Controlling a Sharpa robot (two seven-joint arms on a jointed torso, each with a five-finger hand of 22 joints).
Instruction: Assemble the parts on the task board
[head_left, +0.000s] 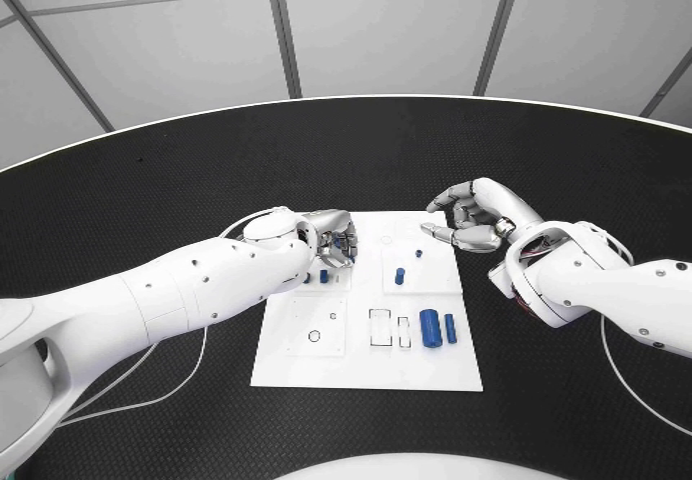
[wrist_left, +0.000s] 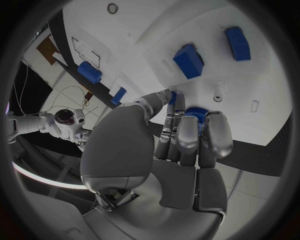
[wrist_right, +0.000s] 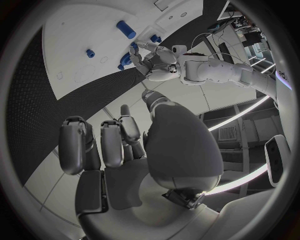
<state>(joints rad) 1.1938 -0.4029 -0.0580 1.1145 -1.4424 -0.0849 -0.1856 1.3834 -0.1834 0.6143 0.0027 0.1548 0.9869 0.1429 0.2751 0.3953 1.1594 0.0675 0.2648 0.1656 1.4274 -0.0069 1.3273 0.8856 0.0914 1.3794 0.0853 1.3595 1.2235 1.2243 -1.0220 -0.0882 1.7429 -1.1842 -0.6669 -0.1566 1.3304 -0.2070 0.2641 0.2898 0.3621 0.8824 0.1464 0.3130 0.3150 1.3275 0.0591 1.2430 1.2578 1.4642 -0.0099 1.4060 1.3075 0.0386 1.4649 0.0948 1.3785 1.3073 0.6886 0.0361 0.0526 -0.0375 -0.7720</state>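
The white task board (head_left: 361, 350) lies mid-table. My left hand (head_left: 330, 240) hovers over its far left corner and pinches a small blue toothed part (wrist_left: 196, 113) between its fingertips. Beneath it on the board stand two blue blocks (wrist_left: 189, 61) (wrist_left: 237, 43). A large blue cylinder (head_left: 430, 325) and a thinner one (head_left: 450, 328) lie near the board's right side; two small blue pieces (head_left: 397, 273) (head_left: 418, 253) sit further back. My right hand (head_left: 469, 215) hangs at the board's far right corner, its fingers loosely bent and apart, holding nothing (wrist_right: 119, 150).
The board has several empty cut-outs, among them a ring outline (head_left: 313, 335) and a rectangular slot (head_left: 379, 327). Black table (head_left: 173, 170) surrounds the board on all sides. A thin white cable (head_left: 627, 385) trails along the right arm.
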